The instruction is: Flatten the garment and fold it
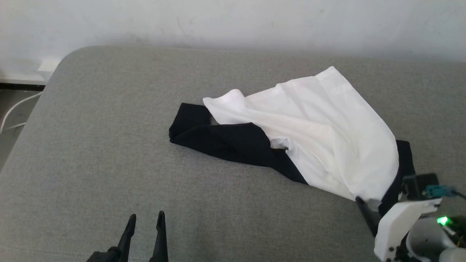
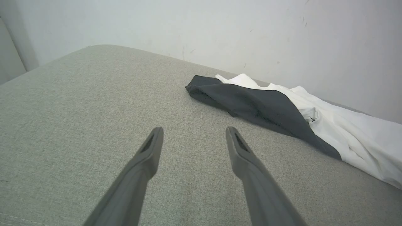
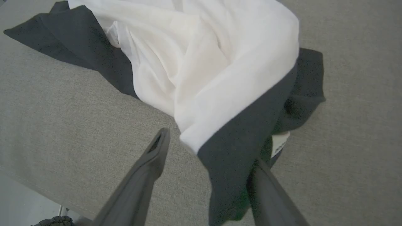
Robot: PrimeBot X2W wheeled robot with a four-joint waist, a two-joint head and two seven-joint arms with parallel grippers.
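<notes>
The garment (image 1: 320, 131) lies crumpled on the grey upholstered surface (image 1: 109, 145), right of centre: a white body with one black sleeve (image 1: 225, 140) spread to the left and black cloth bunched at its near right corner. My right gripper (image 1: 378, 209) is at that corner with its jaws apart. In the right wrist view the garment (image 3: 204, 62) drapes its black cloth (image 3: 238, 150) between the fingers and over the right one, and a small white label (image 3: 279, 144) shows there. My left gripper (image 1: 146, 215) stands open over bare fabric at the near left, well short of the garment (image 2: 329, 125); its open fingers (image 2: 194, 130) hold nothing.
A pale wall (image 1: 233, 22) runs along the far edge of the grey surface. The surface's rounded left corner (image 1: 69, 58) drops to the floor, where a white cable (image 1: 14, 109) lies. Bare grey fabric stretches left and in front of the garment.
</notes>
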